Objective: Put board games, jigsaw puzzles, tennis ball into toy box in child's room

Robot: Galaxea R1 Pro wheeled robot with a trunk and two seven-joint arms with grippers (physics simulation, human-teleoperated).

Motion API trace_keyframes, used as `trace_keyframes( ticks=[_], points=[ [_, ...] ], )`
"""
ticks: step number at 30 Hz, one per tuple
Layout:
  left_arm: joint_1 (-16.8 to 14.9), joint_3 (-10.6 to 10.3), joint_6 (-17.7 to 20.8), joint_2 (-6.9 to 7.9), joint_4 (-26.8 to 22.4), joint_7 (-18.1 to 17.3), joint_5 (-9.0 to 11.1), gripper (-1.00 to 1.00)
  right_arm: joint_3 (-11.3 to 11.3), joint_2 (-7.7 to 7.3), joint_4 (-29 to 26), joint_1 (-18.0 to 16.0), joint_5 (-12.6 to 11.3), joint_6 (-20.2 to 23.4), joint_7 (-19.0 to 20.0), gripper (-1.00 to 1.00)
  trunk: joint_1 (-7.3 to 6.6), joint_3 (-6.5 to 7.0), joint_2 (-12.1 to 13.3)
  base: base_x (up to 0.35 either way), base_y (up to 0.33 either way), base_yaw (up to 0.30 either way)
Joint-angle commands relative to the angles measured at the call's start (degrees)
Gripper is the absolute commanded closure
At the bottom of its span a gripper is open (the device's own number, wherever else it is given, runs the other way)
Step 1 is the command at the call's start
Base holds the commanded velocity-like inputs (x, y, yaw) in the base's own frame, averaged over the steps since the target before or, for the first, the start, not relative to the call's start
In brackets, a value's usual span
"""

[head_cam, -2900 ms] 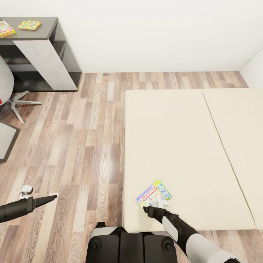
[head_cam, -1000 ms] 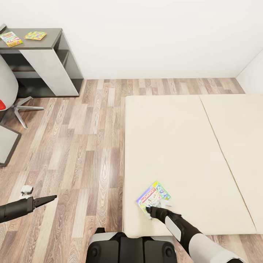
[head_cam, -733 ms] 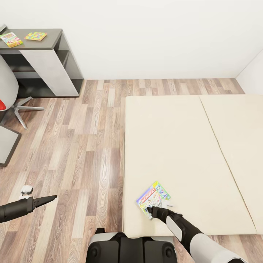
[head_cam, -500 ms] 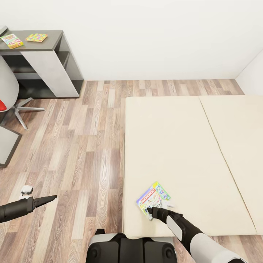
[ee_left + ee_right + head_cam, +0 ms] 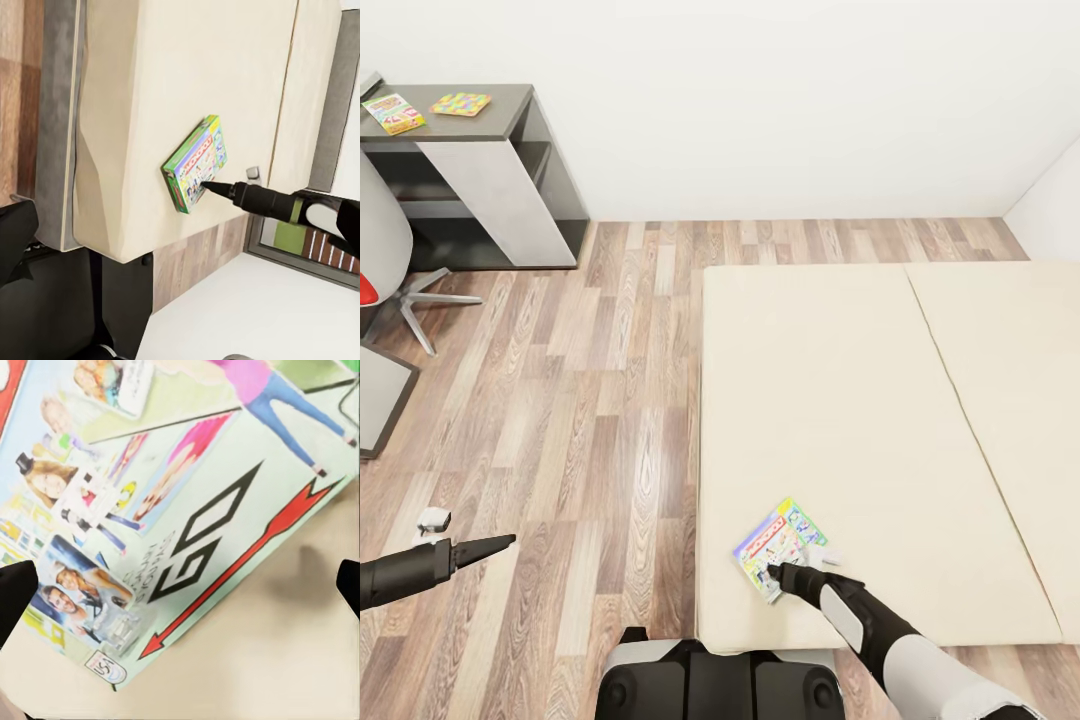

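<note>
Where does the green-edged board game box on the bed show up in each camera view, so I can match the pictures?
Head view: the flat green-edged board game box with the busy white cover lies near the beige bed's near left corner, at the right gripper.
Left wrist view: mid-frame on the mattress, the dark gripper tip hovering over its cover.
Right wrist view: its cover spans most of the frame.
Shared landmark: the beige mattress.

Bed and desk, what each carries.
Bed (image 5: pixel 840 400): one green-edged board game (image 5: pixel 781 534) flat near its corner. Dark table (image 5: pixel 510 110) section: Skip-Bo box (image 5: pixel 394 112) beside jigsaw puzzle (image 5: pixel 461 103), apart.
</note>
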Motion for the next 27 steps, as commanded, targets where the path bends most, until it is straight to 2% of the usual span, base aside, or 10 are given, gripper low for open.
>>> trace_keyframes(
  ticks=[1,13,27],
  points=[
    [0.0,0.1,0.6,-0.02,0.0,-0.4,-0.5,-1.0,0.1,-0.12,0.0,-0.2,-0.2,0.3,0.0,-1.0,0.03,-0.06,-0.1,0.0,0.0,0.0],
    [0.0,0.1,0.6,0.0,0.0,-0.4,-0.5,-1.0,0.0,-1.62,-0.2,-3.1,-0.2,5.0,-0.8,-1.0,0.03,-0.06,-0.1,0.0,0.0,0.0],
    [-0.1,0.1,0.6,-0.02,0.0,-0.4,-0.5,-1.0,-1.8,-2.33,-0.2,-4.3,-0.1,5.3,-0.9,-1.0,0.03,-0.06,-0.1,0.0,0.0,0.0]
  ],
)
